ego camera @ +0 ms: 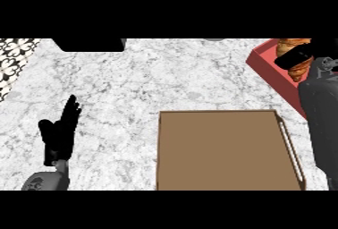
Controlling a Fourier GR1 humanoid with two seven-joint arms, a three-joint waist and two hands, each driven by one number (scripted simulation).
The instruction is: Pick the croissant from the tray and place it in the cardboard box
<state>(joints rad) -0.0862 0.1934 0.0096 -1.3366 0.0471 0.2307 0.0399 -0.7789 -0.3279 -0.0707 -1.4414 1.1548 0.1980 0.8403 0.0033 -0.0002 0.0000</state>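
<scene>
Surface (165, 76): white-grey veined marble, seen as smooth, faintly polished. Cardboard box (224, 152): plain brown, matt, paper-like. Tray (274, 74): red, smooth, plastic-looking. Croissant (298, 67): golden-brown, ridged crust. Left hand (61, 129) and right hand (295, 57): black, matt. Forearms: grey, smooth.

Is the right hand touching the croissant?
Touching. The head view shows the right hand lying across the croissant in the red tray, no gap between them.
</scene>
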